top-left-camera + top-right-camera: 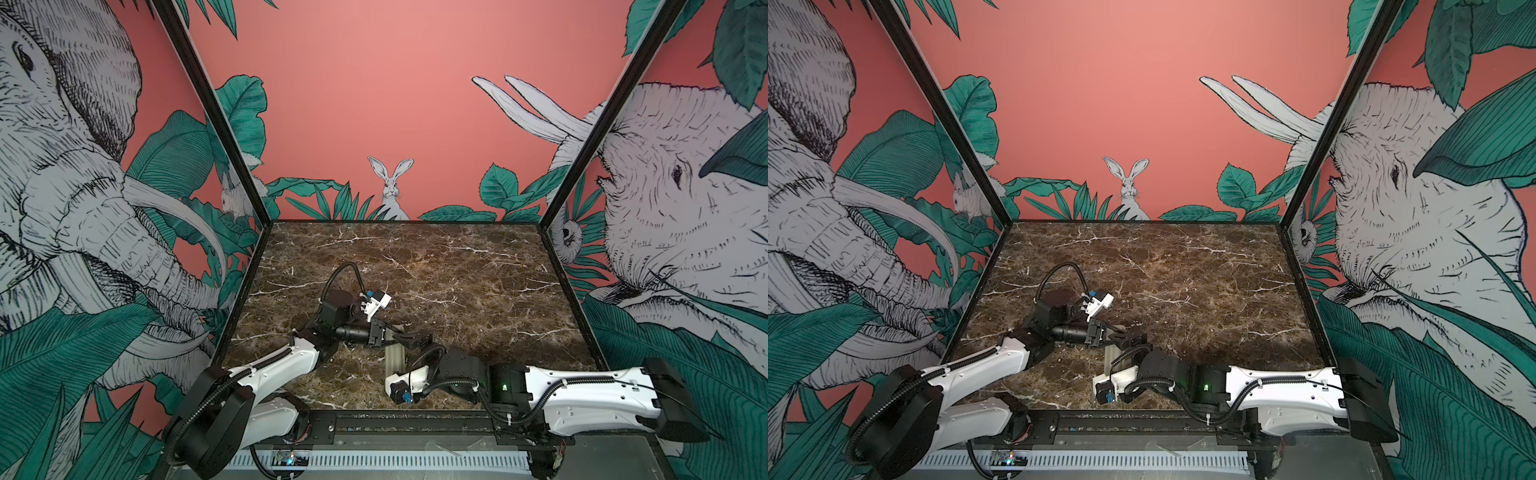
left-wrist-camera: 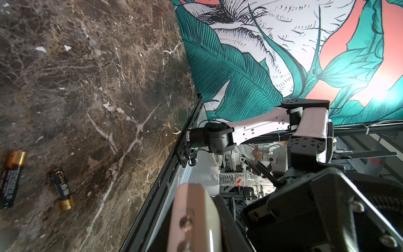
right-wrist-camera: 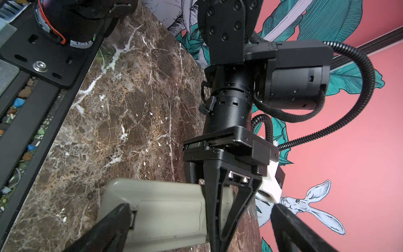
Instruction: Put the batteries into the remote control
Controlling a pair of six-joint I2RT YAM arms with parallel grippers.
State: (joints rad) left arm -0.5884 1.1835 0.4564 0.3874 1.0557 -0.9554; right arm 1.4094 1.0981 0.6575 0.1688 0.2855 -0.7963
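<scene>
My left gripper is shut on the remote control, which it holds well above the marble near the front middle. The right wrist view shows the remote's greyish-beige back with the battery cover closed, and the left fingers clamped across it. My right gripper is open around the remote's end, one of its fingers lying against the cover's latch end. Two batteries, dark with gold ends, lie loose on the marble in the left wrist view; I cannot find them in the top views.
The marble table is walled on three sides by printed panels. A black rail runs along its front edge. Both arms meet near the front middle. A water bottle lies beyond the table's edge.
</scene>
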